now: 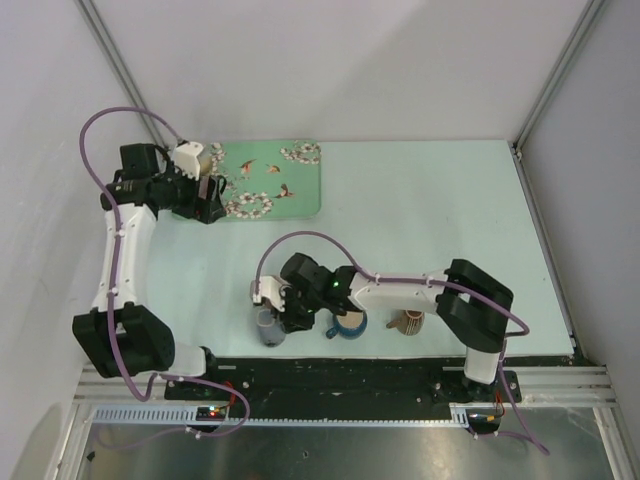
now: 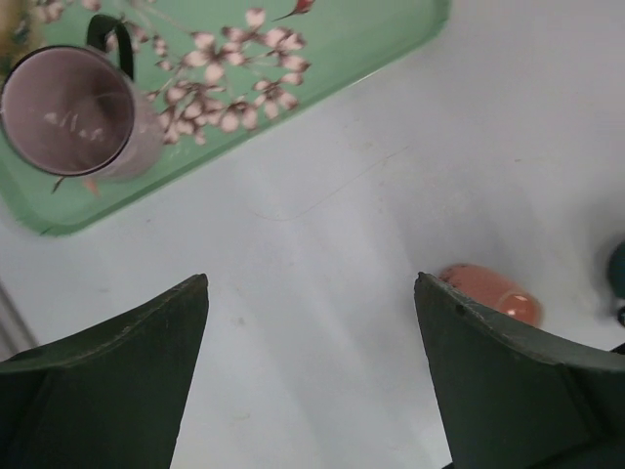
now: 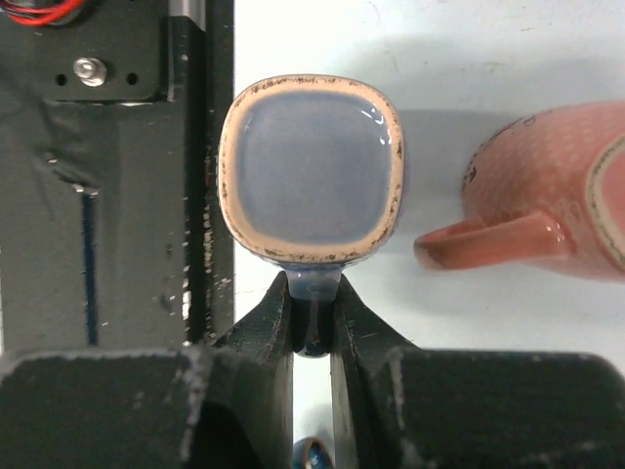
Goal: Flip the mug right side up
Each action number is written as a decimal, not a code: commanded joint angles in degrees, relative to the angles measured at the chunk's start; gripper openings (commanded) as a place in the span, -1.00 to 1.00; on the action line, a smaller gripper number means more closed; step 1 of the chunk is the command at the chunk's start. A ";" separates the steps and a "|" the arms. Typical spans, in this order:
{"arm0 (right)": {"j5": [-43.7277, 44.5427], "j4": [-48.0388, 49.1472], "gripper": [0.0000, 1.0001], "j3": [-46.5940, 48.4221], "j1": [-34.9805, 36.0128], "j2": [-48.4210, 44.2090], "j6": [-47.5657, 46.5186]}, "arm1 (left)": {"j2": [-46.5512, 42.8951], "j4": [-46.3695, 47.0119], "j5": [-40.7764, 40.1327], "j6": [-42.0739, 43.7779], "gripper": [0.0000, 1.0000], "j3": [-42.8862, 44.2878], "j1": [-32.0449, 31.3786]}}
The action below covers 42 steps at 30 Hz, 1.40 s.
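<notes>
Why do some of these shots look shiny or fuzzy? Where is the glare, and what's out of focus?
Right wrist view: small white glints on the grey mug's glaze; the right gripper, shut on its handle, is dark and slightly soft. Left wrist view: the left gripper, open, has blurred fingers, too near the lens. Top view: even light, only faint shadows on the table.

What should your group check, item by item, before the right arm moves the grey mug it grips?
1. Grip: right hand shut on the handle of the grey mug: ok.
2. Other arm: left hand open, off by the tray: ok.
3. Clearance: pink mug apart from grey mug, though close: ok.
4. Orientation: grey mug's mouth or base up: cannot tell.
5. Lift: grey mug off the table: cannot tell.
</notes>
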 commanded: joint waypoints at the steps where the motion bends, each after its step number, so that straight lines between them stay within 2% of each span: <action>1: -1.15 -0.77 -1.00 4.27 -1.45 -11.15 5.65 | -2.68 -2.01 10.57 -5.79 0.80 4.71 -0.14; 6: -0.91 7.50 -1.00 3.40 -11.43 -20.67 23.11 | -1.81 -2.19 18.82 -9.71 0.80 10.14 -0.32; 8: 0.92 14.50 -1.00 2.15 -15.26 -23.24 30.32 | -0.84 -2.16 22.10 -12.74 0.80 12.89 -0.93; 12: 9.05 25.98 -1.00 -0.42 -20.25 -26.55 41.24 | 1.59 -2.20 27.91 -20.43 0.78 19.33 -4.44; 15: 15.60 31.88 -1.00 -1.05 -22.38 -26.99 46.55 | 5.66 -2.21 32.14 -30.26 0.74 25.51 -6.77; 19: 19.24 38.77 -1.00 -1.13 -22.80 -26.61 49.42 | 11.87 -2.21 35.21 -41.08 0.68 31.83 -8.86; 23: 20.46 42.05 -1.00 -0.99 -22.47 -26.20 50.73 | 13.13 -1.31 35.43 -44.15 0.70 33.74 -13.08; 29: 20.28 42.26 -1.00 0.05 -21.54 -25.04 50.53 | 13.52 1.53 35.43 -47.12 0.69 32.96 -15.67; 37: 18.53 43.04 -1.00 0.44 -21.91 -21.66 54.18 | 12.29 7.19 37.77 -51.96 0.44 30.54 -17.49; 42: 14.21 45.66 -1.00 2.34 -21.50 -18.68 56.45 | 12.29 9.40 38.07 -54.45 0.12 29.43 -19.16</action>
